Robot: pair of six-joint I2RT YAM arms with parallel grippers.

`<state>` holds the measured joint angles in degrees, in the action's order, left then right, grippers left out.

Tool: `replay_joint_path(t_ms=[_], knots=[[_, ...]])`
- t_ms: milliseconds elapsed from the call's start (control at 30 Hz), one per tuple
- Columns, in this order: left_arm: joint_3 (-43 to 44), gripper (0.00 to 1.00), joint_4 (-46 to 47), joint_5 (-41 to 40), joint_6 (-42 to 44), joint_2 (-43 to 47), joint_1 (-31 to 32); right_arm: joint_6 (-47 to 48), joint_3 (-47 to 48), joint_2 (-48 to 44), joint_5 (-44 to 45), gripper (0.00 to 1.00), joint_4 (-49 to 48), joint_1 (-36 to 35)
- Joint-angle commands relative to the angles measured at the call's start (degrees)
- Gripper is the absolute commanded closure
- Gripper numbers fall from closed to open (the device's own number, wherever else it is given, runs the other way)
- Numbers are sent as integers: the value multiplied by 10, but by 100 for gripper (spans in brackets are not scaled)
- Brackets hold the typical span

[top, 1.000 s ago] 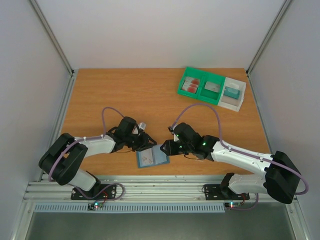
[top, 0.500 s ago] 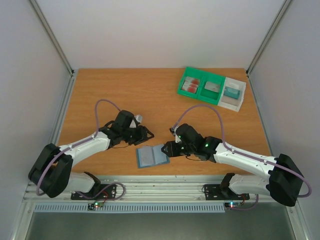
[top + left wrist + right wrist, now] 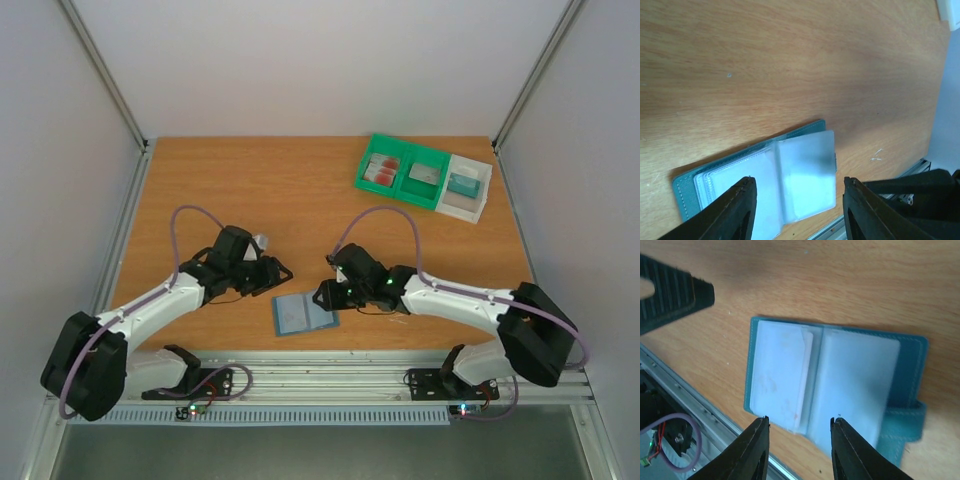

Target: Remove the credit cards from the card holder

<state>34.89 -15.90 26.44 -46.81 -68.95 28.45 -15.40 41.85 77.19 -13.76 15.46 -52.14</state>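
The card holder (image 3: 303, 315) lies open and flat near the table's front edge, its clear inner sleeves facing up. It also shows in the left wrist view (image 3: 765, 175) and the right wrist view (image 3: 830, 375). Its left sleeve (image 3: 780, 375) looks pale with faint reddish marks. Two red-pink credit cards (image 3: 382, 168) lie in the green tray (image 3: 400, 192). My left gripper (image 3: 282, 272) (image 3: 799, 181) is open and empty, just up-left of the holder. My right gripper (image 3: 322, 296) (image 3: 799, 420) is open and empty over the holder's right sleeve.
The green tray's right compartment holds a grey piece (image 3: 426, 173). A white tray (image 3: 480, 200) beside it holds a teal piece (image 3: 462, 183). The metal rail (image 3: 320, 375) runs along the front edge, close below the holder.
My left gripper has drawn back up and left, off the holder. My right gripper has shifted left, further over the holder's right sleeve. The holder has stayed in place.
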Motion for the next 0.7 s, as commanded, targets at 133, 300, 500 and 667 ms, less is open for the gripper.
replay_joint_path(t_ms=[133, 300, 500, 667], knots=[[-22, 49, -23, 24, 24, 16, -16, -32, 60, 108, -35, 66, -74, -8], [-33, 48, -27, 33, 29, 37, -23, -35, 98, 175, -36, 67, -69, -20], [-62, 48, 1, 51, 13, 43, -25, -40, 90, 208, -5, 70, -67, -25], [-86, 48, 50, 83, -9, 42, -25, -43, 71, 215, 17, 81, -64, -25]])
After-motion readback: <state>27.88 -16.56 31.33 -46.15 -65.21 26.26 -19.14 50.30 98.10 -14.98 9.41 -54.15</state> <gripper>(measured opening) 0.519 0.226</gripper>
